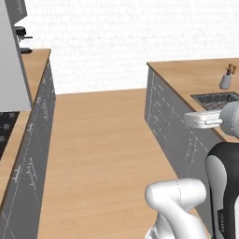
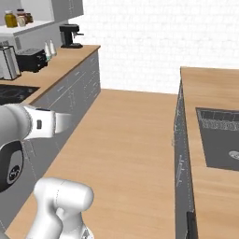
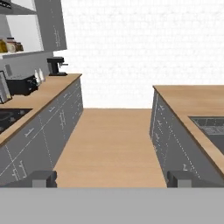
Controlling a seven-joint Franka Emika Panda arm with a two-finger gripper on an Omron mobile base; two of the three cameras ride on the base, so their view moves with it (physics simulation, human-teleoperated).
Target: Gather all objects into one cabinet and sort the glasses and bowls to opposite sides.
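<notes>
Wood floor [image 3: 109, 144] aisle between grey counters [image 3: 43, 127]; white brick wall [image 3: 131, 48]; jaws spread, empty.

- honestly no readable text, labels, brands or numbers anywhere
- jars [image 2: 11, 18] on the shelf are too small and blurry to make out any label

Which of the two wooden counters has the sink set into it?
The right-hand counter holds the sink, a dark basin sunk in its top. The left counter carries the coffee machine and toaster instead.
</notes>
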